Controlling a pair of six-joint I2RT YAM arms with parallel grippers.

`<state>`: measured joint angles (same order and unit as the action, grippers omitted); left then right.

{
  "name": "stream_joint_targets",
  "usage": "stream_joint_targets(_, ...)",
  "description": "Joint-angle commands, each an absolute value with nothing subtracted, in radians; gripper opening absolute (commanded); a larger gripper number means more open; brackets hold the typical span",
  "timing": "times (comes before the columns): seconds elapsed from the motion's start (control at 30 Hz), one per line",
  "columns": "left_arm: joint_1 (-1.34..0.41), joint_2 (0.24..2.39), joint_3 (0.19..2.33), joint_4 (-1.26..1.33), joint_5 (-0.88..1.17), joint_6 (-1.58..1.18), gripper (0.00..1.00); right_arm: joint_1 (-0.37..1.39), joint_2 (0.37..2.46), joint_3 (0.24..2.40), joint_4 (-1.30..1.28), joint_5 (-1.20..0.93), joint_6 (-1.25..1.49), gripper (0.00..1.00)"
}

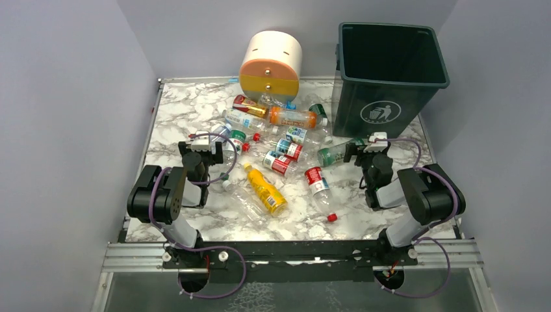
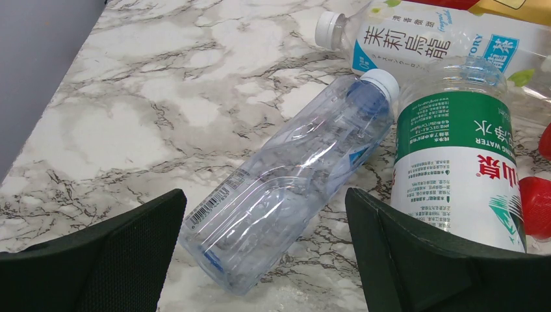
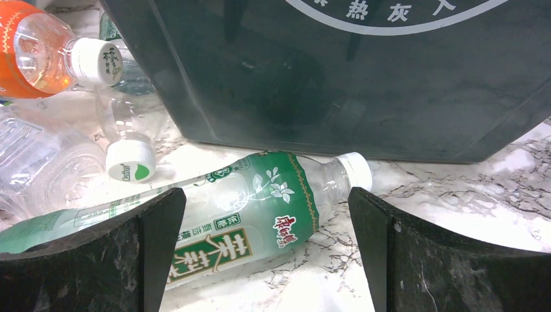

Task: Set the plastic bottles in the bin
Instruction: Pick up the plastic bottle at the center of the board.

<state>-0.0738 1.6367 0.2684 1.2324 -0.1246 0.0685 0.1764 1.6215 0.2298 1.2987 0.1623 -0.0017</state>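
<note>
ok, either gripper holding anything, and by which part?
Nothing held. Left gripper is open, facing a clear bottle; right gripper is open, facing a green-label bottle.

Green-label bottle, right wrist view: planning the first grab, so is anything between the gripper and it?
Nothing visible. The right gripper is open, and the green-label bottle lies on its side straight ahead of its jaws; the bin stands just behind it.

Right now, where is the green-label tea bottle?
In the top view the bottle lies right of centre, just before the bin, beside the open right gripper.
</note>
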Motion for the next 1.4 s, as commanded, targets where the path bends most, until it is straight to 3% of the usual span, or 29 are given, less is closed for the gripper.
stream_joint_targets(0.0, -0.072, 1.641, 0.276, 1.252, -0.127, 0.067, 0.99, 0.172, 1.628, 0.235, 1.319, 0.158, -0.015, 0.99)
stream_joint_targets(0.9, -0.074, 1.632, 0.275, 1.25, -0.128, 0.065, 0.99, 0.172, 1.625, 0.222, 1.341, 0.155, -0.023, 0.99)
stream_joint_targets(1.0, -0.09, 1.567, 0.353, 1.051, -0.086, 0.095, 0.99, 0.173, 1.617, 0.19, 1.401, 0.118, -0.043, 0.99)
stream_joint_targets(1.37, -0.224, 1.377, 0.391, 0.882, -0.177, 0.119, 0.99, 0.173, 1.289, 0.224, 1.087, 0.082, -0.05, 0.99)
